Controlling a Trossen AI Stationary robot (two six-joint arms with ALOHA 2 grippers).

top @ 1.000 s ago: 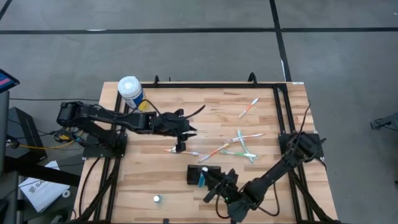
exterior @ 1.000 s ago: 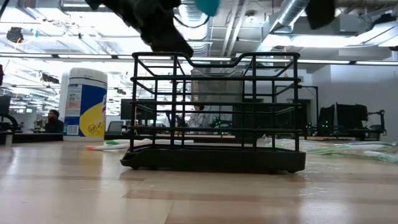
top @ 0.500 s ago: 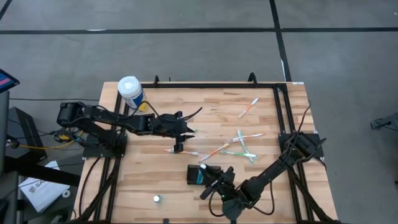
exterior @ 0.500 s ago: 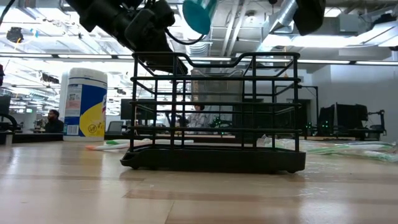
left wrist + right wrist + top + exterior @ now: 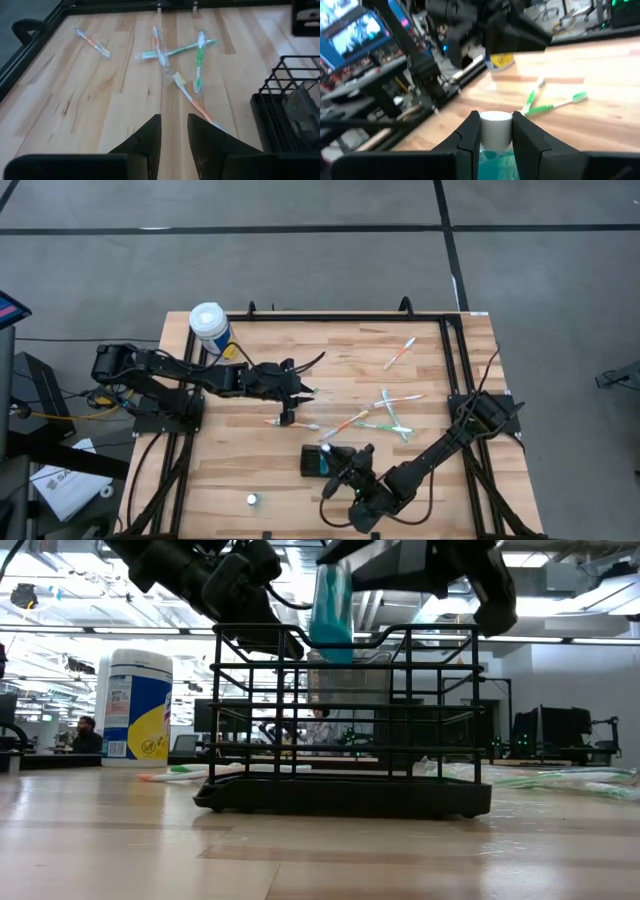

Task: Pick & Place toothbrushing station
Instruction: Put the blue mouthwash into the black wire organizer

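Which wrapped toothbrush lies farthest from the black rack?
The orange-handled toothbrush lying alone near the table's far edge; the other toothbrushes cluster closer to the rack.

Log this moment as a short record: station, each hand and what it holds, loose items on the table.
station: black wire rack, upright on the wooden table, near its front edge
right hand: shut on a teal bottle with a white cap, over the rack
left hand: at mid-table, fingers slightly apart, holding nothing
loose items: wrapped toothbrushes scattered on the table
canister: white-lidded canister at the back left corner
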